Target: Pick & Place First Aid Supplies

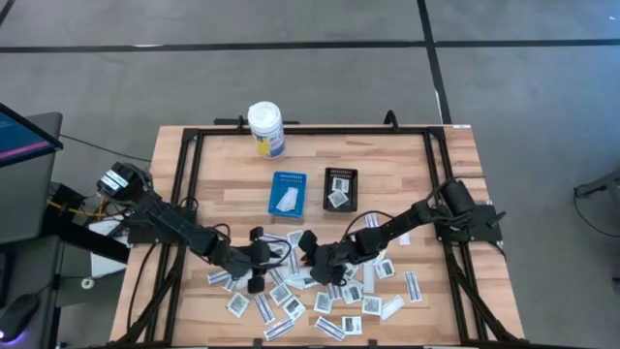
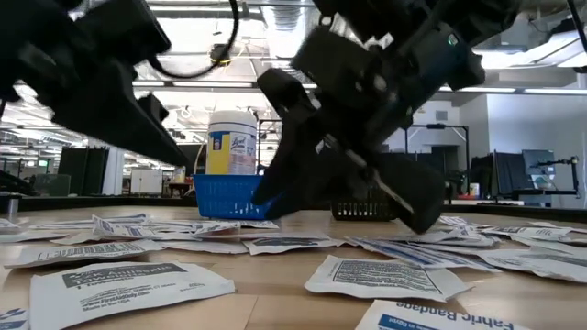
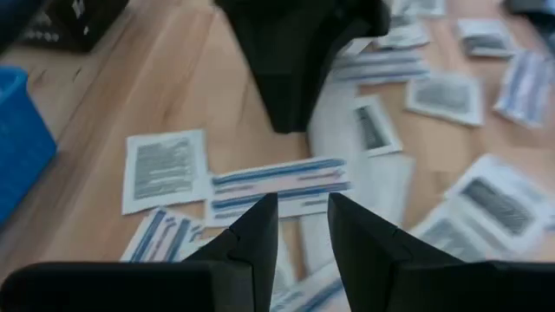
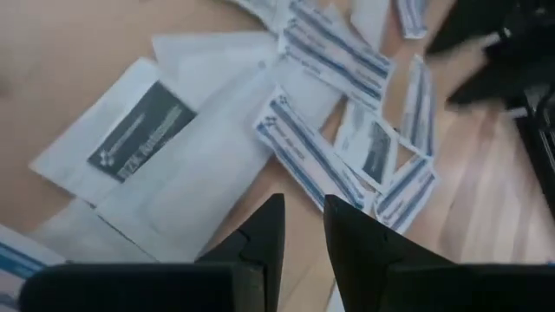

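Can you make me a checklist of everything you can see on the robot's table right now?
Surface: wooden table, black frame round its edge.
Job's things: white packets scattered over the near half; some lie in the blue tray and the black tray.
Clutter: white bottle with a yellow label, upright at the far edge.
Grippers: left gripper and right gripper both low over the pile, fingers slightly apart, nothing between them.
Cables: wires run along the left arm.
Surroundings: grey floor, a screen at the left; no person seen.
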Tool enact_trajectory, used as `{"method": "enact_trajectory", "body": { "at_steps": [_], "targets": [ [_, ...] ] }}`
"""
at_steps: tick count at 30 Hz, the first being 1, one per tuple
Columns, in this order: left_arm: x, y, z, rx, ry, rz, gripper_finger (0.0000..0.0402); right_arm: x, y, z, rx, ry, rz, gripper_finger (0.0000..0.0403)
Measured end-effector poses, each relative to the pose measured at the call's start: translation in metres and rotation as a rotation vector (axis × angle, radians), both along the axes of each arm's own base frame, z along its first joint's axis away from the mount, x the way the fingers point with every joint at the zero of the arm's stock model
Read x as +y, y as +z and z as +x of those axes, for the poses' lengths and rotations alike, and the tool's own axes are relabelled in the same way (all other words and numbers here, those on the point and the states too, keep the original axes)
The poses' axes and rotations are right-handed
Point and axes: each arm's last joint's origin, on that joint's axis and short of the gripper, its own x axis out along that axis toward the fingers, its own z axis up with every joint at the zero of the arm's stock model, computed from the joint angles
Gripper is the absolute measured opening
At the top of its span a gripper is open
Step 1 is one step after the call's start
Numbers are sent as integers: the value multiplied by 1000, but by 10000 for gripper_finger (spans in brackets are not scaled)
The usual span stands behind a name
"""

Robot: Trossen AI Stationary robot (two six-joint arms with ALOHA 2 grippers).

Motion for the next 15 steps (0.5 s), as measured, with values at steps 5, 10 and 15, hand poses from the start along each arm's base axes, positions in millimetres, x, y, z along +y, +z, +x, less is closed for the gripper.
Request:
{"method": "enact_trajectory", "body": {
  "at_steps": [5, 10, 15],
  "targets": [
    [5, -20, 10, 66, 25, 27, 104, -2, -2, 2, -12, 14, -4, 77],
    [4, -32, 15, 96, -29, 40, 104, -8, -1, 5, -20, -5, 1, 77],
    [6, -28, 16, 63, -12, 93, 105, -9, -1, 5, -21, -29, 26, 77]
  ]
}}
